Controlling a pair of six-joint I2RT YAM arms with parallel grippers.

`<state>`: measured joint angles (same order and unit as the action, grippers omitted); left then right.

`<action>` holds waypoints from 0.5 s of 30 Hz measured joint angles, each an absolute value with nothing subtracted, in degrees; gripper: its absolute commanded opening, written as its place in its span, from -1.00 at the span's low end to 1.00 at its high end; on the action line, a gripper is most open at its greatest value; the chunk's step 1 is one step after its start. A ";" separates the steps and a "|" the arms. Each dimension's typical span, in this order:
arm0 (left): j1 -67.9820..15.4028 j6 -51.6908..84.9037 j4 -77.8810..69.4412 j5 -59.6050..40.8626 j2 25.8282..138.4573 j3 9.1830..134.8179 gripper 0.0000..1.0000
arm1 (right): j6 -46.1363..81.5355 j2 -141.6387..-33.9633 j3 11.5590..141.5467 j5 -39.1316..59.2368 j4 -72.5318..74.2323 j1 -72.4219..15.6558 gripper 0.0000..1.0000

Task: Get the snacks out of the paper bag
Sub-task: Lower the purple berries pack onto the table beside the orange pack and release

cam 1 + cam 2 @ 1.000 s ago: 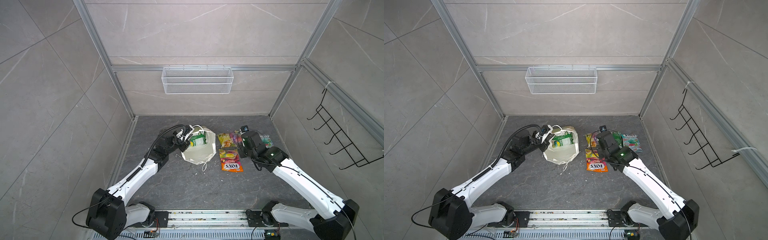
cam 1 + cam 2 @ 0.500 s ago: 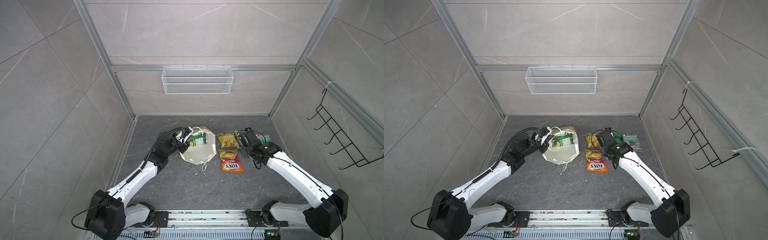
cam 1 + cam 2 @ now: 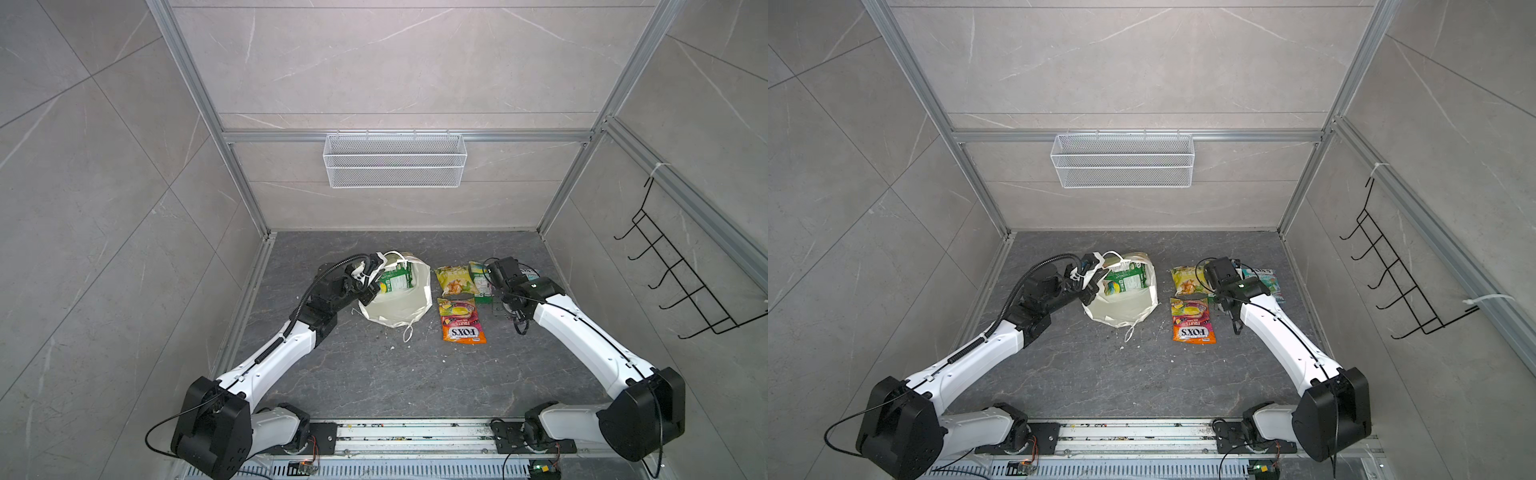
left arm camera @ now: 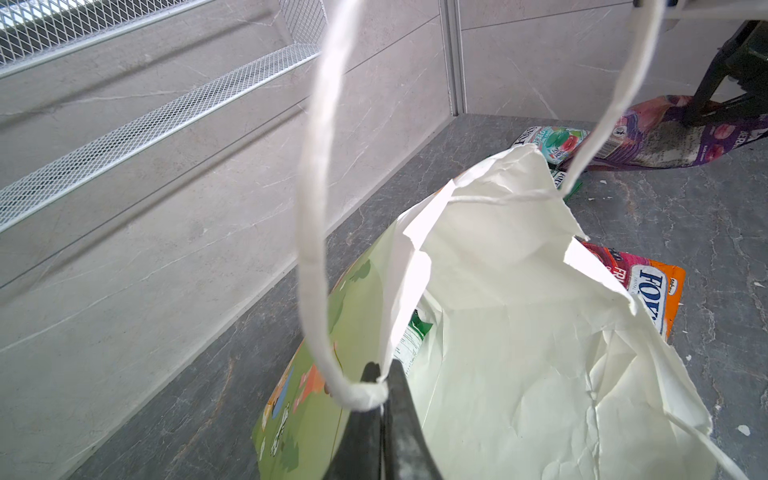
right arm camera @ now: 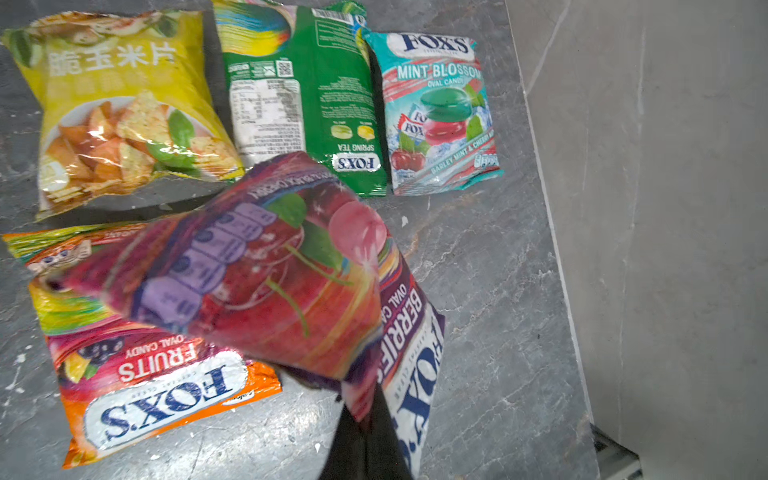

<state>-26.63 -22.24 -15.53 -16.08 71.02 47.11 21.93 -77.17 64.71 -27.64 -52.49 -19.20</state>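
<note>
1. Your left gripper [image 4: 380, 376] is clamped fully closed on the rim of the crumpled, pale green flower-printed paper bag [image 3: 399, 309], right where its white cord handle [image 4: 311, 208] is attached. The bag sits just left of centre in both top views, and the grip holds its mouth open.
2. Your right gripper [image 5: 368, 409] is pinched tight on one edge of a glossy purple berries packet [image 5: 266, 266]. The packet dangles to the right of the orange Fruits packet [image 5: 145, 386], right of centre in the top views. You cannot tell whether its lower end touches down.
3. Already lying flat on the grey stone floor [image 5: 478, 270] are a yellow chip bag [image 5: 120, 112], a dark green spring-tea packet [image 5: 299, 95] and a teal mint packet [image 5: 436, 112].
4. One green packet with a white label [image 3: 395, 282] shows inside the bag.
5. The step in hand looks like placing the purple packet. Your next move calls for lowering it onto bare floor beside the others and opening the jaws. Then reach into the held-open bag for the green packet.
</note>
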 measured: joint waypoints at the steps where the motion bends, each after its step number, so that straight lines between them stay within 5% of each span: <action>1: -26.63 -22.24 -15.57 -16.08 71.07 47.11 -1.00 | 22.15 -77.69 64.69 -27.68 -52.53 -18.96 -1.00; 15: -26.63 -22.06 -15.51 -16.08 71.11 47.11 -1.00 | 32.99 -86.02 60.27 -32.42 -54.19 -18.81 -1.00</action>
<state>-26.63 -22.06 -15.51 -16.08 71.11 47.11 32.99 -86.02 60.27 -32.42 -54.19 -18.81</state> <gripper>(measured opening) 0.047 0.046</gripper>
